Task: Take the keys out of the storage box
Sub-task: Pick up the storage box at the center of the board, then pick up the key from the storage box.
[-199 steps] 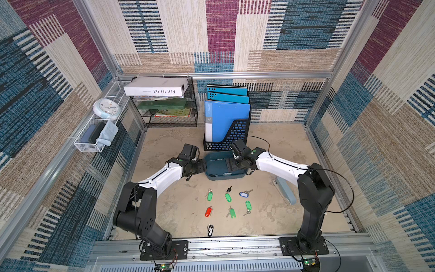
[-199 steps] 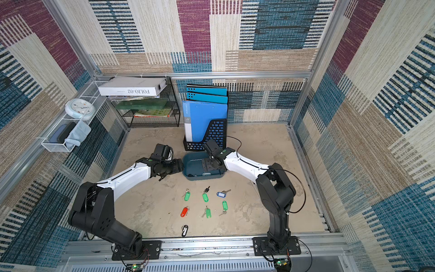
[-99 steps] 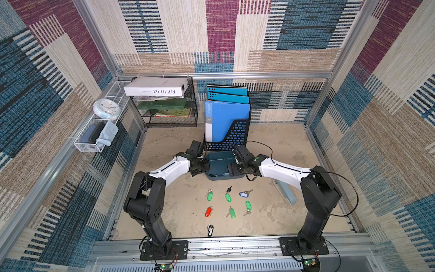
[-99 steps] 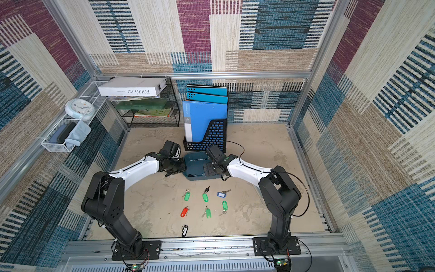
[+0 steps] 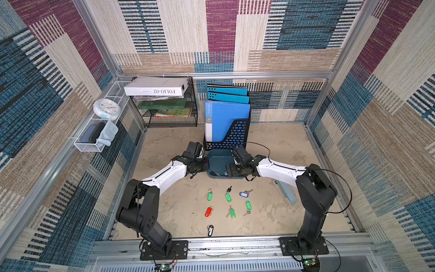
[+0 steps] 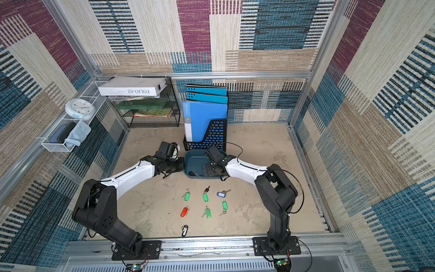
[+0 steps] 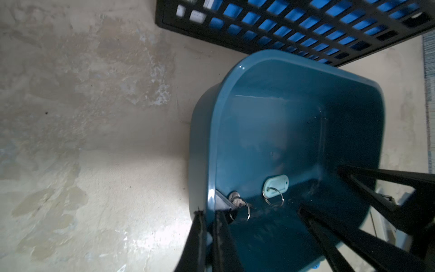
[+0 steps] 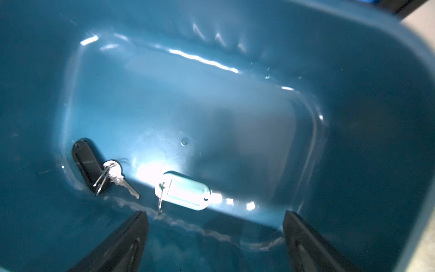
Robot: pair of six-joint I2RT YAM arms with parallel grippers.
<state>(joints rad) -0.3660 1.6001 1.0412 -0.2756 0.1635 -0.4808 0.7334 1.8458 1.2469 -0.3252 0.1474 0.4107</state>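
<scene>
L gripper (image 7: 209, 215) jaws pinch storage box (image 7: 213, 141) rim, prob. steadying it. R gripper (image 8: 214, 213) jaws spread, pale-blue-tagged key (image 8: 186, 190) just ahead between them.

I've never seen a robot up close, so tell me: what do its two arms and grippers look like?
Two matching arms: the left arm and right arm each have a white forearm shell between chunky black joints, on a black base plate. A thin black cable loops along the right one. The right gripper has slim, tapering black fingers.
</scene>
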